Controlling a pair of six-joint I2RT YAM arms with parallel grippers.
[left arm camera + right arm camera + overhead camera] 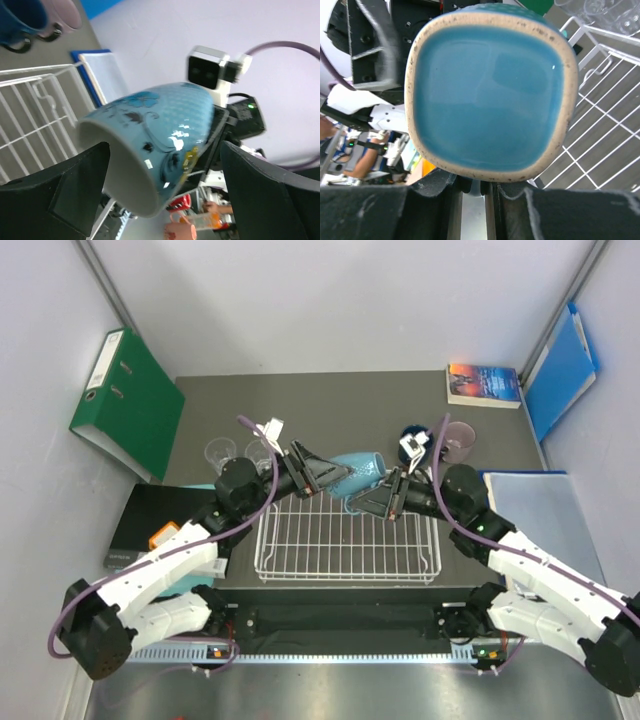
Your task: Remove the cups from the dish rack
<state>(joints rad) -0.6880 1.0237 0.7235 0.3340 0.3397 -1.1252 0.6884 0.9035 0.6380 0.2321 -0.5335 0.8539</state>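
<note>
1. The light teal-blue mug [358, 471] is off the table, lying on its side in the air over the far rim of the dish rack [348, 545], between the two grippers.
2. Its open mouth faces the left gripper [164, 150] and its glazed blue base faces the right gripper [476, 192].
3. The left fingers [75, 195] are spread wide, one on each side of the mug near its rim. Whether they touch it I cannot tell.
4. The right fingers [570, 215] are drawn in to a narrow gap on a pale part of the mug just below its base. It may be the handle, but the view is too close to be sure.
5. The dark navy mug [414, 437] and the pale pink mug [459, 440] stand side by side on the table [330, 400], just beyond the rack's far right corner.
6. Two clear tumblers [221, 453] [258, 450] stand next to each other on the table beyond the rack's far left corner.
7. A green binder [125, 405] leans against the wall, well to the left of the rack.
</note>
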